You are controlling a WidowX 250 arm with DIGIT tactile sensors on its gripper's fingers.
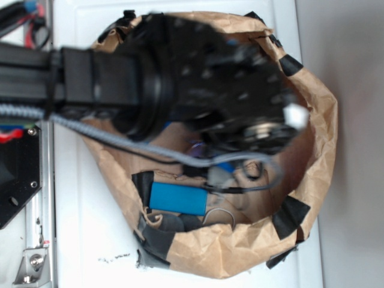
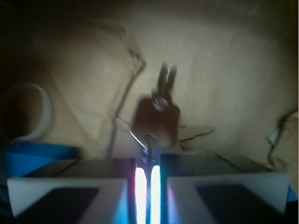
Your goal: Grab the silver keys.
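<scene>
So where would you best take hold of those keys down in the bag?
By the ring end, from straight above. In the wrist view the keys form a narrow bunch pointing away, with the thin ring nearest the end effector, whose jaws look pinched shut on that end. The bag walls stand all around, which seems to rule out coming from the side.

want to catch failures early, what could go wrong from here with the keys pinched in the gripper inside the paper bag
1. The gripper seems to pinch only the thin ring of the dark, blurred bunch of keys, which dangles below; a swing or jerk could slip it free.
2. The crumpled brown paper bag closely surrounds the arm, so lifting might snag its taped rim.
3. The grey cable loops near the keys and might catch.
</scene>
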